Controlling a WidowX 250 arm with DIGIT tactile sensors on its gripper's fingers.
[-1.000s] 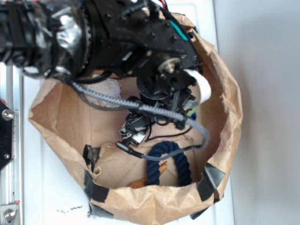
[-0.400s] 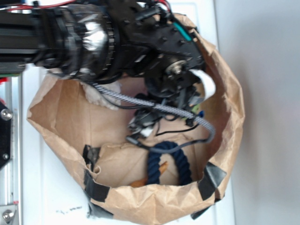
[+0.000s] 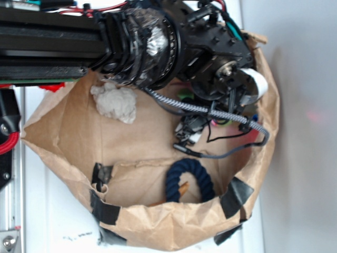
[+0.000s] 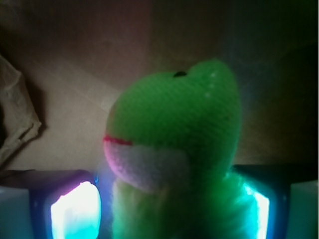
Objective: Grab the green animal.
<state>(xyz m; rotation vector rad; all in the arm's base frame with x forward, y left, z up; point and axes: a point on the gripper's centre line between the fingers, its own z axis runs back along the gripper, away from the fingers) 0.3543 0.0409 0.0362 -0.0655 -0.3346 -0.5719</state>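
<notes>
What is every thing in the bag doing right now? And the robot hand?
green animal: upright, between the gripper's two fingers.
gripper: around the toy; squeezing or not, cannot tell.
paper bag: open at the top, crumpled, taped.
rope ring: lying in the bag, untouched.
white wad: lying in the bag, untouched.

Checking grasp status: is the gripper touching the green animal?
Cannot tell. The wrist view shows the green animal between the glowing fingers, but glare hides any contact.
</notes>
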